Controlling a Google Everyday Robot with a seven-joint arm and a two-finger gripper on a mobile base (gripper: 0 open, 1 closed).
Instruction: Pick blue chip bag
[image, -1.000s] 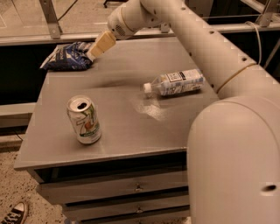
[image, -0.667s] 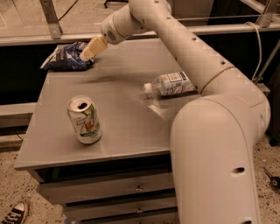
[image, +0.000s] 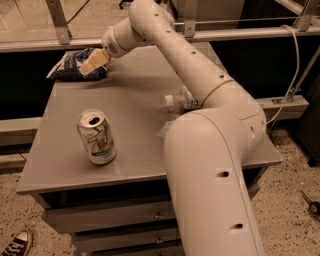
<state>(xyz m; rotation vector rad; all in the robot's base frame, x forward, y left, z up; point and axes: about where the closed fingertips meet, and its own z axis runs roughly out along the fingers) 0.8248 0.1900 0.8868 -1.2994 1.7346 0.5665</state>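
Note:
The blue chip bag is a crumpled dark blue foil bag with white markings, lying at the far left corner of the grey table. My gripper reaches across from the right, and its tan fingers sit over the bag's right part. My white arm runs from the lower right across the table to that corner.
A silver-and-green drink can stands upright near the table's front left. A clear plastic bottle lies on its side mid-table, mostly hidden behind my arm. Drawers sit under the table. A metal rail runs behind it. A shoe is on the floor at lower left.
My gripper has moved left and down, from just right of the bag to over its right part. The arm has swung left and now covers most of the bottle.

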